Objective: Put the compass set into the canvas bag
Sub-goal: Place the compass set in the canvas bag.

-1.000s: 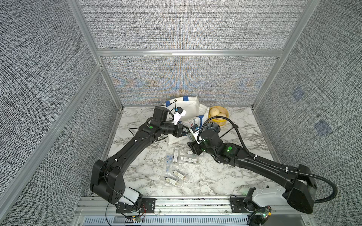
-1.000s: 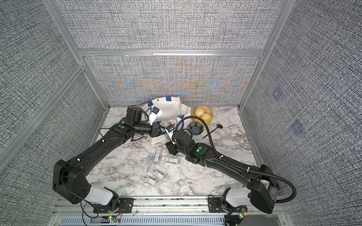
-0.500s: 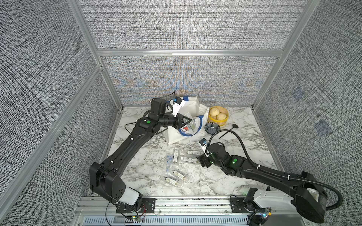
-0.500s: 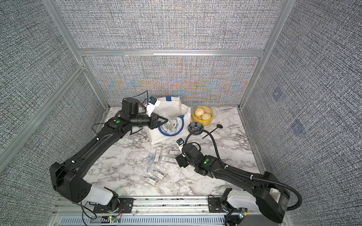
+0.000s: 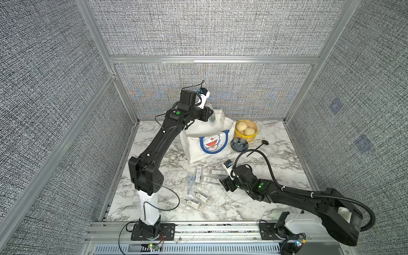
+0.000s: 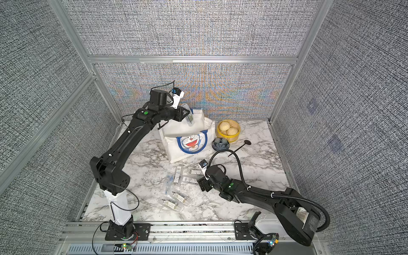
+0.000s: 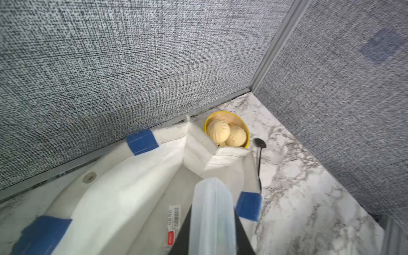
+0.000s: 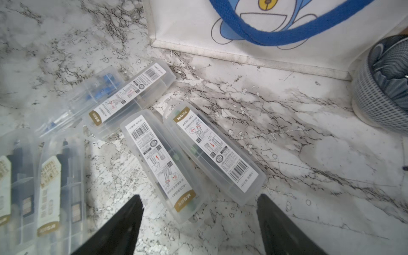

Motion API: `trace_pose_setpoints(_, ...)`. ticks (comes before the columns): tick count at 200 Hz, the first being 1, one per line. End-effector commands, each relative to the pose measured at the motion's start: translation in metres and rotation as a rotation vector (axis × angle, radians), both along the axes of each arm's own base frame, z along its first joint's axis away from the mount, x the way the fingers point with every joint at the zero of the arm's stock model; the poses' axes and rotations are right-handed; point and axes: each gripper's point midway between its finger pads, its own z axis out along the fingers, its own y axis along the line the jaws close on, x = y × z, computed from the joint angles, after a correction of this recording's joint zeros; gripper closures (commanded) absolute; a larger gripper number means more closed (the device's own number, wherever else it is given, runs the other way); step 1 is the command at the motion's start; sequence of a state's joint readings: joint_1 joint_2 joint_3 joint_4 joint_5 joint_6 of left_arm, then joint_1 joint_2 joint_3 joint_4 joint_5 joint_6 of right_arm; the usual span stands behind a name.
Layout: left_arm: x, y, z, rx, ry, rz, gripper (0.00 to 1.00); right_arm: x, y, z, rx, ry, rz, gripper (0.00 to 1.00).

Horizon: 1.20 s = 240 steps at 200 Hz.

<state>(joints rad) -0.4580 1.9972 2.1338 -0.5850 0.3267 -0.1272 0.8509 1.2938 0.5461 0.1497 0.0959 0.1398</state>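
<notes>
My left gripper (image 5: 208, 116) (image 6: 185, 113) (image 7: 212, 223) is shut on a clear plastic compass set (image 5: 212, 120) (image 6: 189, 121) (image 7: 210, 194), which hangs just above the open mouth of the canvas bag (image 5: 196, 143) (image 6: 176, 149) (image 7: 123, 194). Only a barcode label shows inside the bag. The bag stands upright at the back, cartoon cat facing front. Several more compass sets (image 5: 206, 180) (image 6: 184, 178) (image 8: 164, 159) lie on the marble in front of it. My right gripper (image 5: 225, 184) (image 6: 202, 185) (image 8: 199, 202) hovers low beside them, open and empty.
A yellow steamer basket (image 5: 253, 133) (image 6: 221, 134) with buns stands right of the bag. A small blue patterned bowl (image 5: 239, 144) (image 8: 384, 88) and a black spoon (image 5: 262, 144) lie in front of it. Grey walls close in the back and sides.
The left arm has lifted the case from in front of the bag to above its mouth. The right arm has drawn back towards the loose cases, and its jaws have opened wider.
</notes>
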Motion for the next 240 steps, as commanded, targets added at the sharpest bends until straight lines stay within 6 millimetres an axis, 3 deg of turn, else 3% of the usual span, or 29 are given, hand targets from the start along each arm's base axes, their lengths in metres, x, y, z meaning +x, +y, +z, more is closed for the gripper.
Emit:
trace_pose_setpoints(1,0.026,0.011,-0.022,0.103,-0.013,0.072,0.84,0.001,0.006,0.007,0.048,0.007,-0.001,0.19)
trace_pose_setpoints(44,0.045,0.002,-0.076,0.202,0.057,0.031,0.84,0.004,0.000,0.008,0.022,-0.004,-0.025,0.19)
trace_pose_setpoints(80,0.041,-0.004,-0.125,0.249,0.172,-0.019,0.84,0.004,-0.001,0.010,0.026,-0.015,-0.032,0.19)
trace_pose_setpoints(115,0.037,-0.001,-0.158,0.303,0.240,-0.033,0.84,0.005,0.000,0.008,0.021,-0.011,-0.031,0.19)
trace_pose_setpoints(180,0.025,0.001,-0.194,0.355,0.328,-0.064,0.83,0.006,0.001,0.007,0.016,-0.009,-0.031,0.19)
trace_pose_setpoints(240,0.024,-0.002,-0.185,0.342,0.315,-0.073,0.73,0.005,0.001,0.006,0.013,-0.004,-0.025,0.19)
